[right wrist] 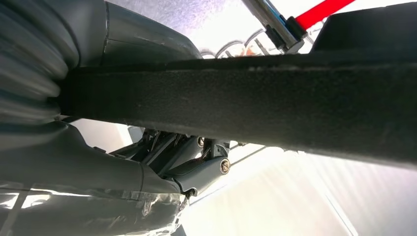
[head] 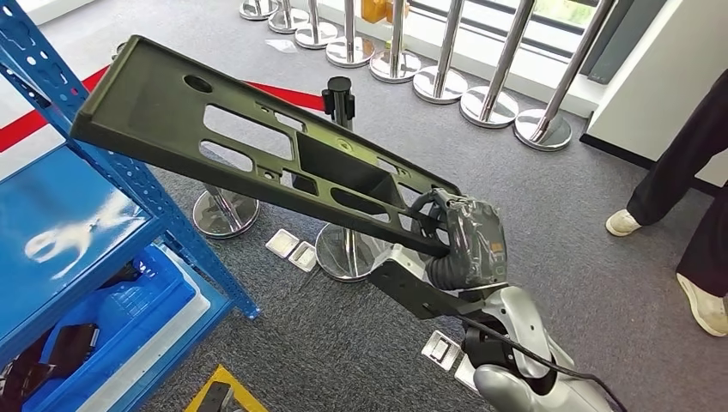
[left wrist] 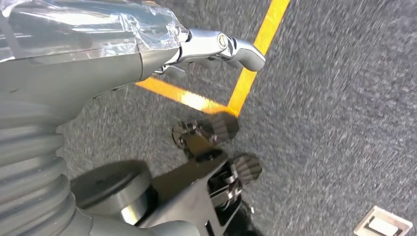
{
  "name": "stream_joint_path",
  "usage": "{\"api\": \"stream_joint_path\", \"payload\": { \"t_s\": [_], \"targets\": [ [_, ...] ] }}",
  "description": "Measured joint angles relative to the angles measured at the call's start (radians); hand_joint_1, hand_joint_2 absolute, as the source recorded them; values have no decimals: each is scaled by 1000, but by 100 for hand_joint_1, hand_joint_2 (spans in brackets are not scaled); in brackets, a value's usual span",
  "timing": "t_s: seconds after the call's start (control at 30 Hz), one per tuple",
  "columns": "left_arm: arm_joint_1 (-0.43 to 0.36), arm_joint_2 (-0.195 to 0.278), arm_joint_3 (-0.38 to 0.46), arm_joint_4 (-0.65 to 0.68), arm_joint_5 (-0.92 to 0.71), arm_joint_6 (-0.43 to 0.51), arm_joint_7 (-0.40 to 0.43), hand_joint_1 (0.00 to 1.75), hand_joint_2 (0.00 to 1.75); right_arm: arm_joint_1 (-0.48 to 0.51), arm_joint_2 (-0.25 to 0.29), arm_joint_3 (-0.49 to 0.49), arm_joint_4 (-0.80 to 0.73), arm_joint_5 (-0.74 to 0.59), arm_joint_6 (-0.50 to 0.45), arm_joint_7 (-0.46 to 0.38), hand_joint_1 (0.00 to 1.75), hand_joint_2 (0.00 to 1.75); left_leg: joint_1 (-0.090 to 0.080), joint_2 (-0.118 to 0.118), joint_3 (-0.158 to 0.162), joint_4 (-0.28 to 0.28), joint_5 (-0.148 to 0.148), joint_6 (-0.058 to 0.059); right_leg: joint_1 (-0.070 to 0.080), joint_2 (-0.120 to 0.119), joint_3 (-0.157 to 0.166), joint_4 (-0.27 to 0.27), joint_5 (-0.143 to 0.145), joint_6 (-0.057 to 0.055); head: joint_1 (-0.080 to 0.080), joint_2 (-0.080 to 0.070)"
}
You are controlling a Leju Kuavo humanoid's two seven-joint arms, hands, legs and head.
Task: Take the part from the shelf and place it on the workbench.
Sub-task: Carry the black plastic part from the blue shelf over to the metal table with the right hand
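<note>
A long, flat, dark part (head: 257,163) with several cut-outs is lifted in the air and slants from the upper left down toward the lower right. My right hand (head: 464,240), wrapped in clear film, grips its near end. In the right wrist view the part (right wrist: 255,103) runs as a dark bar across my right hand (right wrist: 162,162), with the dark fingers (right wrist: 196,164) curled under it and the grey thumb on the other side. My left hand (left wrist: 206,142) hangs over grey carpet and holds nothing, its fingers (left wrist: 219,127) apart.
A blue shelf (head: 129,180) with blue bins (head: 129,309) stands at the left, and the part's far end lies over its post. Chrome stanchions (head: 343,249) with a red belt (head: 283,93) stand ahead. A person's legs (head: 687,172) are at the right. Yellow floor tape (left wrist: 255,64) runs below.
</note>
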Motion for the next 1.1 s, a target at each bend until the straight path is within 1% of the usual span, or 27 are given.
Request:
{"api": "stream_joint_path", "payload": {
  "t_s": [0.03, 0.07, 0.1, 0.13, 0.17, 0.2, 0.27, 0.3, 0.33, 0.4, 0.47, 0.5, 0.53, 0.6, 0.63, 0.67, 0.7, 0.73, 0.77, 0.8, 0.83, 0.87, 0.93, 0.97, 1.0, 1.03, 1.1],
  "targets": [
    [2, 0, 0, 0, 0, -2, 0, 0, 175, -1, 0, 0, 0, 1, 1, 0, 175, 175, 0, 10, 2, -3, 2, 3, 0, -20, -25, 56, -33, 2, 7, 0],
    [5, 0, 0, 0, 0, -3, 1, 0, 175, -3, 0, -1, 0, 1, 2, 0, 175, 175, 0, 19, 1, -3, 2, 5, -1, -31, -56, 124, -67, 6, 14, 0],
    [8, -1, 0, 0, 0, -3, 1, 0, 175, -3, 0, -1, 0, 1, 3, 1, 175, 175, 0, 28, 1, -2, 1, 6, -2, -35, -84, 185, -92, 9, 19, 0],
    [11, -1, 0, 0, 0, -4, 2, 0, 175, -2, 0, -1, 1, 1, 4, 1, 175, 175, 0, 37, 0, 0, 0, 6, -4, -37, -100, 222, -100, 11, 23, 0],
    [12, -2, 0, 0, 0, -4, 2, 0, 175, -2, 0, -1, 1, 2, 5, 2, 175, 175, 1, 45, 0, 2, -1, 4, -5, -40, -96, 217, -87, 13, 28, 0],
    [12, -3, 0, 0, 0, -4, 2, 0, 175, -3, 0, -1, 2, 2, 7, 2, 175, 175, 3, 52, 0, 5, -4, 2, -6, -45, -73, 174, -58, 14, 32, 0],
    [11, -5, 0, -1, -2, -6, 3, 0, 175, -4, 0, -1, 2, 4, 13, 3, 175, 175, 3, 65, -1, 15, -12, -8, -4, -69, -1, 34, 1, 14, 43, 0],
    [11, -6, 0, -1, -3, -6, 3, 0, 175, -5, 0, -1, 1, 6, 16, 5, 175, 175, 1, 69, -1, 20, -17, -13, -3, -78, 23, -16, 17, 10, 47, 0],
    [10, -6, 0, -1, -5, -7, 3, 0, 175, -5, 0, -1, 1, 8, 19, 7, 175, 175, -1, 73, -2, 24, -20, -19, -1, -82, 34, -41, 21, 5, 47, 0],
    [9, -6, 0, -1, -9, -7, 3, 0, 175, -6, -1, -2, 1, 12, 23, 12, 175, 175, -2, 80, 1, 24, -21, -29, 2, -70, 32, -46, 21, -9, 42, 0],
    [6, -7, 0, -1, -14, -6, 4, 0, 175, -6, -3, -3, 0, 15, 24, 18, 175, 175, 2, 72, 0, 38, -37, -40, 1, -60, 32, -51, 25, -20, 37, 0],
    [5, -7, 0, -1, -17, -5, 4, 0, 175, -6, -3, -4, -1, 16, 24, 20, 175, 175, 4, 60, -10, 68, -59, -44, -1, -55, 33, -53, 28, -25, 33, 0],
    [4, -7, 0, -1, -19, -5, 5, 0, 175, -7, -3, -4, -2, 16, 25, 21, 175, 175, 5, 46, -29, 117, -91, -47, -2, -50, 33, -54, 29, -28, 27, 0],
    [5, -7, 0, -1, -21, -5, 6, 0, 175, -7, -3, -4, -2, 16, 25, 23, 175, 175, 4, 32, -89, 251, -153, -49, 0, -36, 31, -54, 31, -31, 14, 0],
    [5, -7, 0, -1, -22, -5, 7, 0, 175, -6, -3, -4, -2, 16, 25, 25, 175, 175, 4, 29, -112, 298, -165, -48, 2, -28, 31, -53, 31, -32, 11, 0],
    [5, -7, 0, -1, -22, -5, 8, 0, 175, -5, -3, -4, -2, 16, 25, 25, 175, 175, 3, 27, -119, 310, -157, -45, 3, -19, 31, -53, 31, -32, 8, 0],
    [5, -7, 0, -1, -22, -5, 8, 0, 175, -5, -3, -4, -2, 16, 25, 26, 175, 175, 2, 25, -106, 279, -129, -41, 5, -10, 31, -52, 31, -32, 6, 0],
    [4, -7, 0, -1, -23, -5, 8, 0, 175, -4, -3, -4, -2, 16, 25, 26, 175, 175, 1, 18, -78, 215, -89, -34, 5, -1, 33, -52, 31, -32, 4, 0],
    [4, -7, 0, -1, -23, -5, 8, 0, 175, -5, -3, -4, -2, 16, 25, 26, 175, 175, -1, 2, -46, 145, -55, -27, 6, 7, 34, -52, 31, -32, 2, 0],
    [4, -6, 0, -1, -23, -5, 8, 0, 175, -5, -3, -4, -3, 16, 25, 27, 175, 175, -2, -12, -21, 84, -31, -21, 6, 16, 33, -51, 32, -30, 1, 0],
    [4, -5, 0, -1, -24, -5, 8, 0, 175, -6, -3, -4, -3, 16, 25, 27, 175, 175, -4, -24, -6, 45, -19, -17, 5, 23, 31, -50, 33, -28, 0, 0],
    [4, -5, 0, -1, -24, -5, 8, 0, 175, -6, -3, -4, -3, 16, 25, 27, 175, 175, -6, -31, -2, 31, -20, -15, 4, 28, 28, -50, 35, -24, 0, 0],
    [3, -5, 0, -1, -27, -5, 9, 0, 175, -5, -3, -4, -3, 16, 24, 28, 175, 175, -9, -24, -2, 25, -18, -13, 0, 38, 24, -53, 40, -17, -3, 0],
    [1, -5, 0, -1, -29, -6, 10, 0, 175, -4, -3, -5, -3, 15, 24, 29, 175, 175, -6, -18, -1, 20, -15, -9, 0, 39, 23, -53, 39, -13, -2, 0],
    [0, -5, 0, -1, -29, -6, 10, 0, 175, -3, -3, -6, -3, 14, 23, 29, 175, 175, -4, -11, 2, 12, -10, -4, 1, 30, 20, -45, 32, -9, 0, 0],
    [-2, -5, 0, -1, -30, -6, 10, 0, 175, -2, -3, -7, -3, 13, 22, 29, 175, 175, -1, -2, 5, 4, -5, 2, 3, 14, 11, -22, 15, -4, 5, 0],
    [-2, -5, 1, -1, -29, -7, 10, 0, 175, -1, -3, -9, -3, 11, 20, 23, 175, 175, 0, 16, 6, -3, 0, 9, 4, -24, -35, 83, -47, 3, 18, 0]
  ]
}}
